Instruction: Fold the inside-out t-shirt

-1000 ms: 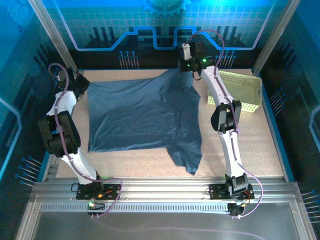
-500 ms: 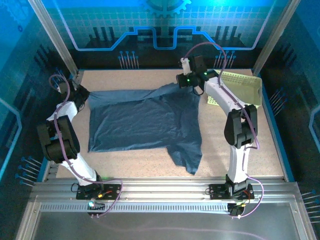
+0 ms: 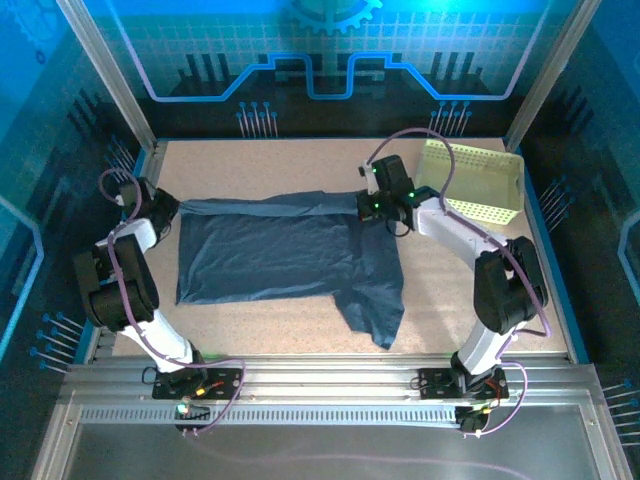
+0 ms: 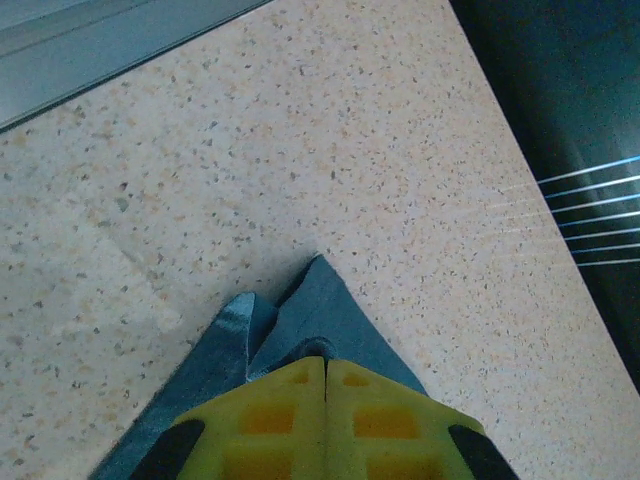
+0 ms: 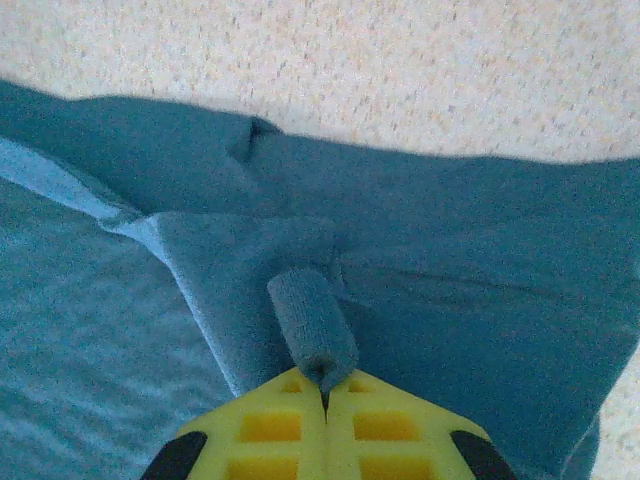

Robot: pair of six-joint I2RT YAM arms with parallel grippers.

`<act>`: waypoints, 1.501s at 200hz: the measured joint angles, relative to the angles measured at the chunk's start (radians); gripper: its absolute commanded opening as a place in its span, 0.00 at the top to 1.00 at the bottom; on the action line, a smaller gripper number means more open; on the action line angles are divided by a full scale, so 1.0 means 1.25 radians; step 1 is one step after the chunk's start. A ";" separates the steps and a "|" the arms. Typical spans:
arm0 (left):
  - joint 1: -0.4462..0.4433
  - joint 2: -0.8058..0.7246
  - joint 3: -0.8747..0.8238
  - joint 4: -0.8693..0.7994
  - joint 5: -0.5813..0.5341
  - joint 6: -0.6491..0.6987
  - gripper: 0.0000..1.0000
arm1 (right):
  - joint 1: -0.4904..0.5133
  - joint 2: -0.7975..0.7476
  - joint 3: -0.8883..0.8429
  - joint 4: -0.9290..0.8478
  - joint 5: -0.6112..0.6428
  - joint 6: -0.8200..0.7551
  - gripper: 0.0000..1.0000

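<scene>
The left arm stands folded tight at the near left, its forearm running away from the base to a low wrist. The left gripper has its yellow pads pressed flat together, with a corner of the inside-out t-shirt pinched between them. The right arm bends at its elbow on the right and reaches long toward the middle. The right gripper is likewise clamped tight — a small roll of cloth is caught in its tips.

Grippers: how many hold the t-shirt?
2. The left gripper is shut on the t-shirt at its far left corner; the right gripper is shut on its far edge near the basket.
</scene>
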 measured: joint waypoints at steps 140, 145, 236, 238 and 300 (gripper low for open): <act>-0.014 -0.241 -0.060 -0.213 -0.116 -0.089 0.52 | 0.006 -0.142 -0.134 0.000 0.056 0.045 0.40; -0.024 -0.246 -0.045 -0.219 -0.122 -0.081 0.52 | 0.000 -0.135 -0.112 -0.005 0.056 0.044 0.40; -0.226 0.177 0.308 -0.277 -0.049 0.003 0.52 | -0.097 0.312 0.277 -0.033 -0.030 0.116 0.40; -0.225 0.186 0.309 -0.279 -0.049 0.003 0.52 | -0.097 0.322 0.284 -0.035 -0.032 0.118 0.40; -0.156 0.262 0.291 -0.271 -0.035 -0.029 0.50 | -0.148 0.425 0.345 -0.069 -0.026 0.179 0.40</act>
